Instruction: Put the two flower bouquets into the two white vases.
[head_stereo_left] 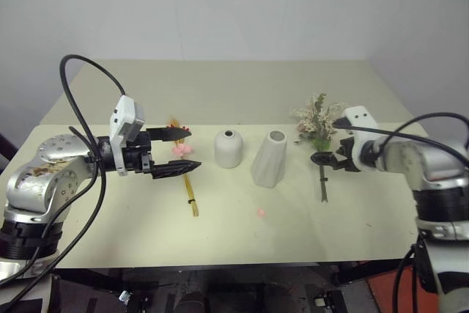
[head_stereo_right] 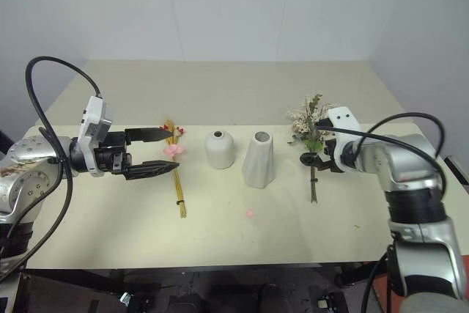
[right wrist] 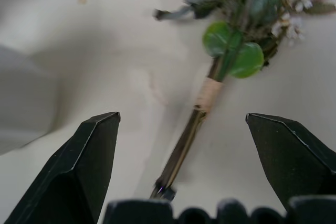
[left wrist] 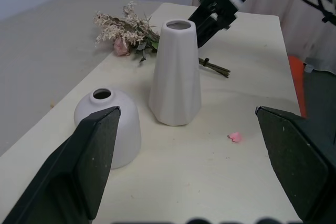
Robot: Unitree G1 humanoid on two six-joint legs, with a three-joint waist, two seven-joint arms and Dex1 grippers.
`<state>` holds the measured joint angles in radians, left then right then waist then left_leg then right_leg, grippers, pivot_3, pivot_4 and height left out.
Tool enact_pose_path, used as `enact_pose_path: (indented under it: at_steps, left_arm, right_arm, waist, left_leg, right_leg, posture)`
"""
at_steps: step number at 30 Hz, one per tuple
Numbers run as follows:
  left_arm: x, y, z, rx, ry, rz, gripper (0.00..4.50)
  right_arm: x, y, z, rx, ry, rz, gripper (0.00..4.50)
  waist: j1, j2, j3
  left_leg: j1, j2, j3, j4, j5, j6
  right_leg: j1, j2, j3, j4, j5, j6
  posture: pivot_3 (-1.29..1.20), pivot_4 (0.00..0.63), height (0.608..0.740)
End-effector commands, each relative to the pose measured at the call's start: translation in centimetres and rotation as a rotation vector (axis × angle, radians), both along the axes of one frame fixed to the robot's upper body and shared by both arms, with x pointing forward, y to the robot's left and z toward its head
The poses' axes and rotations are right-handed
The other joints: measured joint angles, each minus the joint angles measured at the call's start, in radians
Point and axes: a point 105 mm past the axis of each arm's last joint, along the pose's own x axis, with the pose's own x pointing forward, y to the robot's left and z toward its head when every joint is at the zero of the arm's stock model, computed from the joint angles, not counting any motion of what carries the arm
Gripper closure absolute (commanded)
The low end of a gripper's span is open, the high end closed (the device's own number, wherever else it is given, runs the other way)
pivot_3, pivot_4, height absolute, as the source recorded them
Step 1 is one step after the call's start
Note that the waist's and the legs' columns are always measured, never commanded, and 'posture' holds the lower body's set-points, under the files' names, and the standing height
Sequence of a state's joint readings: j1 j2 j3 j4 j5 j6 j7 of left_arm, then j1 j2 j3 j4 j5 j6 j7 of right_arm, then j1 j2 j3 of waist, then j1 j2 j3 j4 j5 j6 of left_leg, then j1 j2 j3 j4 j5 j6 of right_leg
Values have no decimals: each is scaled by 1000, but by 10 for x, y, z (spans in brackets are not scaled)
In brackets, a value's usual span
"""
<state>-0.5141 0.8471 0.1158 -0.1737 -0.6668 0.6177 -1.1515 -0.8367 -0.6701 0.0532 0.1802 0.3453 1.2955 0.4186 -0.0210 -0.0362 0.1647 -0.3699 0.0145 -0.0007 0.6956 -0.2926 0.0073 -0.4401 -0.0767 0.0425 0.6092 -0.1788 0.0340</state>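
The slim bouquet point(head_stereo_left: 192, 194) lies on the table with its yellow stems toward the front edge and its pink blossom point(head_stereo_left: 181, 149) at the far end. My left gripper point(head_stereo_left: 192, 150) hangs open high above that blossom end, pointing at the short round vase point(head_stereo_left: 228, 149). Beside it on the right stands the taller tapered vase point(head_stereo_left: 269, 157). Further right lies the bushy bouquet point(head_stereo_left: 316, 119), cream sprigs away from me. My right gripper point(right wrist: 181, 115) is open over its wrapped stem point(right wrist: 207, 94), one finger on each side, not closed on it.
A tiny loose pink petal point(head_stereo_left: 261, 212) lies in front of the tall vase. The cream table point(head_stereo_left: 220, 243) has bare room along its front edge and a wide bare stretch behind the vases. A pale wall stands behind the table.
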Motion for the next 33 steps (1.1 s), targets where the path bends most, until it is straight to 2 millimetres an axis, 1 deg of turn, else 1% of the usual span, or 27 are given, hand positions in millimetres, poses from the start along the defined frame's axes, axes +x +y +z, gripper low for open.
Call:
enact_pose_path:
  at_steps: [1,2,5,6,9,14,16,17,19,20,21,22,23,25,26,27,28,29,31,32,33]
  left_arm:
    - [1,-1,9,7,-46,-10,7]
    - [1,-1,9,7,-48,-10,7]
    - [-1,-1,9,8,-51,-11,0]
    - [-1,-1,9,9,-52,-11,0]
    - [-3,0,10,11,-53,-11,0]
    - [-4,3,10,19,-53,-6,0]
    - [-4,2,9,21,-51,-7,0]
    - [-4,2,9,21,-50,-7,0]
    - [-3,2,9,20,-49,-8,0]
    - [-3,2,9,18,-43,-7,0]
    - [-3,2,8,16,-35,-7,0]
    - [-3,3,8,15,-30,-7,0]
    - [-3,3,7,13,-25,-6,0]
    - [-3,4,6,9,-10,-7,0]
    - [-3,3,4,4,7,-12,0]
    - [-3,3,4,0,18,-16,0]
    - [-2,2,3,1,30,-25,0]
    - [-2,2,2,1,39,-34,0]
    - [1,0,3,3,45,-48,0]
    - [2,-1,4,4,46,-51,0]
    - [3,-2,5,4,47,-58,0]
  right_arm:
    - [22,-2,1,-48,-34,-48,0]
    - [27,-2,-4,-59,-27,-60,0]
    - [40,-2,-12,-77,-40,-73,576]
    - [43,-3,-13,-84,-48,-72,855]
    - [49,-5,-12,-86,-61,-84,1914]
    - [50,-2,-6,-83,-93,-48,3737]
    - [48,0,4,-61,-136,-41,4265]
    - [48,0,8,-51,-157,-42,4269]
    - [47,0,25,-9,-257,-53,4269]
    - [46,0,54,68,-402,-62,4269]
    - [40,-2,82,142,-530,-79,4269]
    - [34,-5,99,189,-612,-93,4269]
    - [28,-6,112,237,-675,-99,4269]
    - [13,-7,141,373,-810,-115,4269]
    - [-2,-3,166,501,-918,-80,4269]
    - [-14,-1,181,584,-988,-54,4269]
    - [-26,5,195,644,-1050,-17,4269]
    - [-35,14,206,689,-1093,19,4269]
    - [-49,33,219,770,-1139,83,4269]
    - [-54,39,222,793,-1146,99,4269]
    - [-60,52,223,802,-1157,140,4269]
  waist:
    - [-3,0,0]
    - [-5,0,0]
    - [-14,0,0]
    - [-16,0,0]
    - [-22,1,0]
    - [-26,1,1]
    - [-28,1,1]
    - [-27,2,1]
    - [-25,2,2]
    - [-24,3,2]
    - [-23,4,2]
    - [-22,5,3]
    - [-22,6,4]
    - [-22,6,4]
    - [-21,6,4]
    - [-21,6,4]
    - [-22,6,4]
    - [-23,6,4]
    - [-26,7,4]
    - [-27,7,4]
    - [-26,7,4]
  left_leg:
    - [0,0,0,0,0,0]
    - [0,0,0,0,0,0]
    - [0,0,0,0,0,0]
    - [0,0,0,0,0,0]
    - [0,0,0,0,0,0]
    - [0,0,-1,-1,0,0]
    - [0,0,-1,-2,0,0]
    - [0,0,-1,-2,0,0]
    - [0,0,-1,-2,0,0]
    - [0,0,-1,-2,0,0]
    - [0,0,-1,-2,0,0]
    - [-1,0,-1,-1,0,0]
    - [-2,0,-1,-2,0,0]
    - [-3,0,-1,-2,0,0]
    - [-3,1,-2,-2,0,0]
    - [-3,1,-2,-2,0,0]
    - [-3,1,-2,-2,0,0]
    - [-2,1,-2,-2,0,0]
    - [-2,1,-2,-2,0,0]
    - [-1,1,-2,-2,0,0]
    - [-1,1,-2,-2,0,0]
  right_leg:
    - [0,0,0,0,0,0]
    - [0,0,0,0,0,0]
    - [0,0,0,1,0,0]
    - [0,0,0,1,0,0]
    - [0,0,0,1,0,0]
    - [0,0,0,2,1,0]
    - [0,0,0,2,1,0]
    - [0,0,0,2,1,0]
    - [0,0,0,2,1,0]
    - [0,0,0,2,1,1]
    - [-1,0,0,2,1,1]
    - [-1,0,-1,2,1,1]
    - [-2,0,0,2,1,1]
    - [-2,0,-1,3,1,1]
    - [-2,0,-1,3,1,1]
    - [-2,0,-1,3,1,1]
    - [-2,0,-1,3,1,1]
    - [-2,0,-1,3,1,1]
    - [-2,0,-1,4,1,1]
    - [-2,0,-1,4,1,1]
    - [-2,0,-1,3,1,1]
  posture:
    - [0,150,740]
    - [0,150,740]
    - [0,150,740]
    - [0,150,740]
    - [0,150,740]
    - [0,150,740]
    - [0,150,740]
    - [0,150,740]
    - [0,150,740]
    - [0,150,740]
    - [0,150,740]
    - [0,150,740]
    - [0,150,740]
    - [0,150,740]
    - [0,150,740]
    - [0,150,740]
    - [0,150,740]
    - [0,150,740]
    - [0,150,740]
    - [0,150,740]
    - [0,150,740]
